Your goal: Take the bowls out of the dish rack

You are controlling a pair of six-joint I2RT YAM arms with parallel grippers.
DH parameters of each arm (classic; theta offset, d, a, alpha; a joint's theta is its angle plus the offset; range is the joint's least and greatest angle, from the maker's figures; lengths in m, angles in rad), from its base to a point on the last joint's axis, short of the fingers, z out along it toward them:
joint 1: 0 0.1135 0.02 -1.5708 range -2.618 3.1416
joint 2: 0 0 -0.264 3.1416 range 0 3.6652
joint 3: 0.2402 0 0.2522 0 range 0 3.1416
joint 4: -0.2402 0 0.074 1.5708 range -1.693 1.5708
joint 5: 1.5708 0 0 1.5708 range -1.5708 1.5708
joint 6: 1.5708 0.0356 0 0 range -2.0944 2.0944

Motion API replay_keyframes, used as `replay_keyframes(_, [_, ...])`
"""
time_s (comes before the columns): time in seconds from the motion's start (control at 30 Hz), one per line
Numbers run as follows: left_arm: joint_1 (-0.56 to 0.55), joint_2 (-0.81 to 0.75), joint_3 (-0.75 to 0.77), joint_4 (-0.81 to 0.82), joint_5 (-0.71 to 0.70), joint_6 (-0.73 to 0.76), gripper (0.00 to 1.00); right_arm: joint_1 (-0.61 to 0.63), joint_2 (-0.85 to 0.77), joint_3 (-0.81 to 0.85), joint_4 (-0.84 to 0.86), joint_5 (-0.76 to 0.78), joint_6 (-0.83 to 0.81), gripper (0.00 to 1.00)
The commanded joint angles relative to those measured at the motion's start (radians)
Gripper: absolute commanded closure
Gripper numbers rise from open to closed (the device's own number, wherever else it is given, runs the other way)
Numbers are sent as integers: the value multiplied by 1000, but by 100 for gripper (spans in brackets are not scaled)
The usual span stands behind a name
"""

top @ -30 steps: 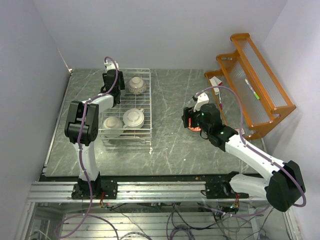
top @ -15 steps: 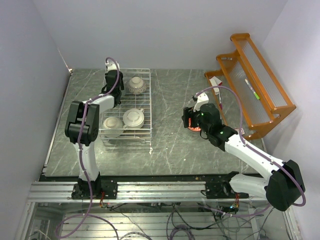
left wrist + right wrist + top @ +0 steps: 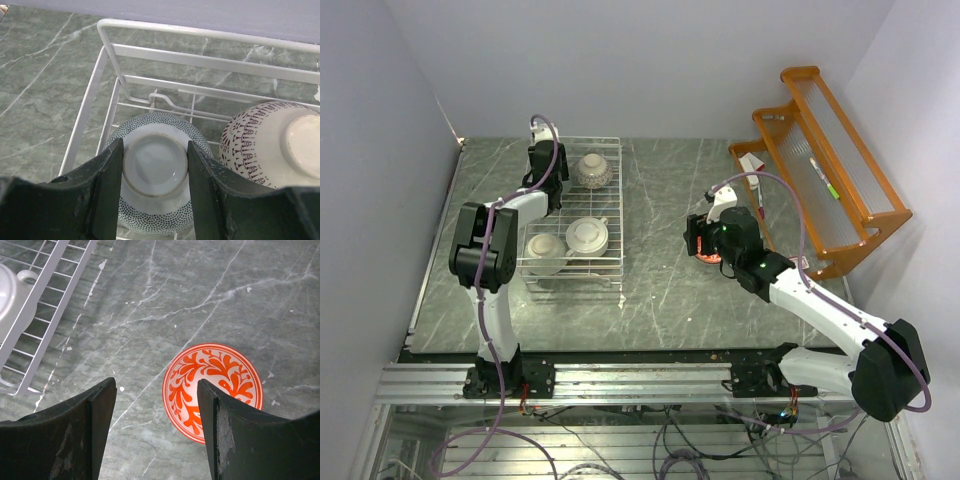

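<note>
The white wire dish rack [image 3: 620,200] stands left of centre. An upturned dotted bowl [image 3: 150,220] lies in its far left corner. My left gripper [image 3: 155,145] is shut on that bowl's foot ring, one finger touching each side. In the top view the left gripper [image 3: 542,165] hides this bowl. Beside it lies an upturned brown-patterned bowl [image 3: 260,140] [image 3: 592,170]. Nearer in the rack are a cream bowl with a handle [image 3: 587,236] and a grey bowl [image 3: 545,250]. My right gripper [image 3: 156,385] [image 3: 705,245] hangs open over the table. A red-patterned bowl [image 3: 212,385] stands upright on the table, partly under its right finger.
An orange wooden shelf [image 3: 830,180] stands at the table's right edge, close behind the right arm. The rack's near corner [image 3: 30,315] and the cream bowl [image 3: 10,295] show at the left of the right wrist view. Walls close the left and far sides.
The left wrist has stayed still over the rack's far left corner. The right arm and the bowls in the rack have not moved.
</note>
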Motion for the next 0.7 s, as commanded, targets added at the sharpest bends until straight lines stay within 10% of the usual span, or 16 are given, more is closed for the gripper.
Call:
replay_keyframes(0.0, [11,-50,11,-46,-6,3,93,-2,11,17,7,5,-3,35])
replay_keyframes(0.67, [-7,-166,45,-66,31,4,93,-1,17,19,12,-4,-2,35])
